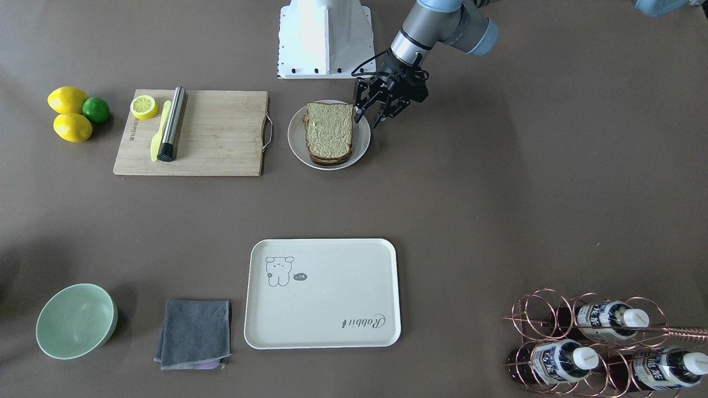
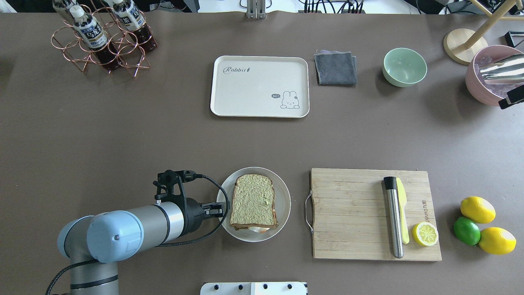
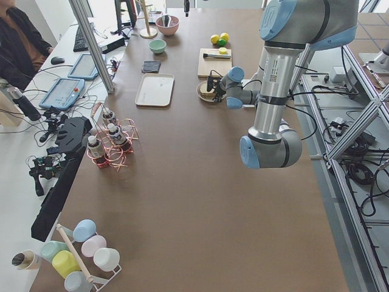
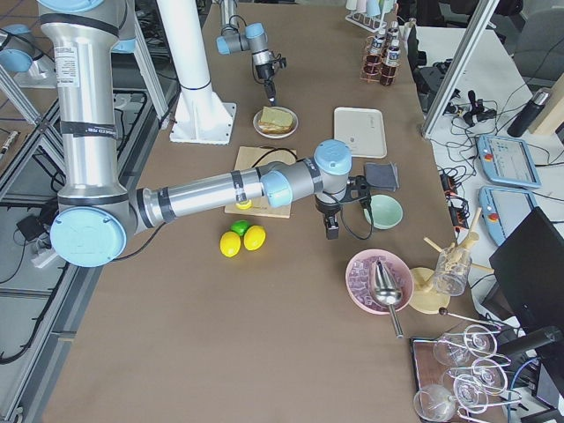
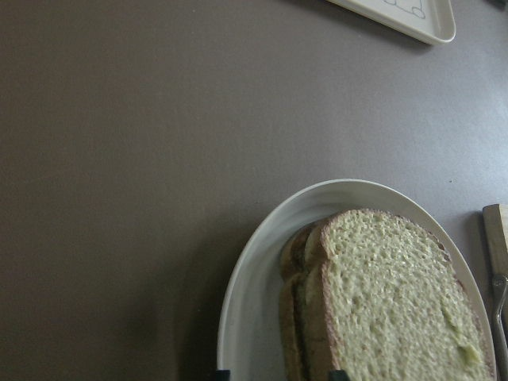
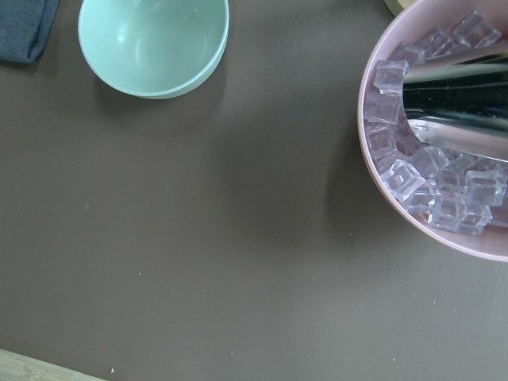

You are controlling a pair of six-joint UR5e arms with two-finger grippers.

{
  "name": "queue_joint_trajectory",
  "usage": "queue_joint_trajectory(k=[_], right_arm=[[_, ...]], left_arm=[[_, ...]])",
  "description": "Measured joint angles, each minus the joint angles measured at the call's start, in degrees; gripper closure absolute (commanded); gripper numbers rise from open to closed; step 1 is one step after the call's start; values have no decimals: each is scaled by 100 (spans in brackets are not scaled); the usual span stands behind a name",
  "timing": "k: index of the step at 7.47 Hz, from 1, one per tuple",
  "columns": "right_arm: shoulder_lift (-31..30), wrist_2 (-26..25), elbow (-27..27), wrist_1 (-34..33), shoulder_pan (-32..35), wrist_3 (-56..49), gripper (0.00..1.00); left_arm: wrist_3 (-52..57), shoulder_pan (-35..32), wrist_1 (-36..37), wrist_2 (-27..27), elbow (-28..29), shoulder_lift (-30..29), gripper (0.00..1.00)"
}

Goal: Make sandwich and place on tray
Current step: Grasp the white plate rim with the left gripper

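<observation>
The sandwich (image 2: 252, 200), pale greenish bread slices stacked with a bit of egg white showing under one end, lies on a round white plate (image 2: 283, 192). It also shows in the front view (image 1: 329, 132) and the left wrist view (image 5: 389, 302). My left gripper (image 1: 369, 117) is open and empty, just beside the plate's rim, with the jaws pointed at the sandwich's side. The cream tray (image 2: 260, 86) with the "Rabbit" script lies bare, further out on the table. My right gripper (image 4: 331, 231) hovers between the green bowl and the pink bowl. I cannot tell whether it is open or shut.
A wooden cutting board (image 2: 352, 213) holds a metal rod, a yellow knife and a lemon half. Lemons and a lime (image 2: 466, 230) lie beyond it. A grey cloth (image 2: 335, 68), a green bowl (image 2: 404, 66), a pink ice bowl (image 2: 487, 78) and a bottle rack (image 2: 102, 37) stand along the far side.
</observation>
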Motion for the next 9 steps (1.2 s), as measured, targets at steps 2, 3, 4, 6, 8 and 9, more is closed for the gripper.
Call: queue_joint_trajectory(k=[2, 3, 4, 6, 8, 9], right_arm=[[8, 5, 0, -4, 18, -1, 0], [23, 11, 0, -5, 34, 3, 0], [39, 21, -2, -8, 41, 6, 0], [54, 30, -1, -6, 53, 7, 0], [58, 49, 5, -9, 93, 7, 0], [59, 65, 7, -12, 109, 7, 0]], left_arm=[[-17, 13, -33, 8, 63, 11, 48], [-17, 15, -39, 8, 126, 11, 48], [-20, 15, -43, 8, 180, 10, 48], [-24, 17, -45, 15, 227, 9, 48], [-24, 37, -45, 16, 273, 7, 49], [-24, 50, -45, 16, 321, -15, 55]])
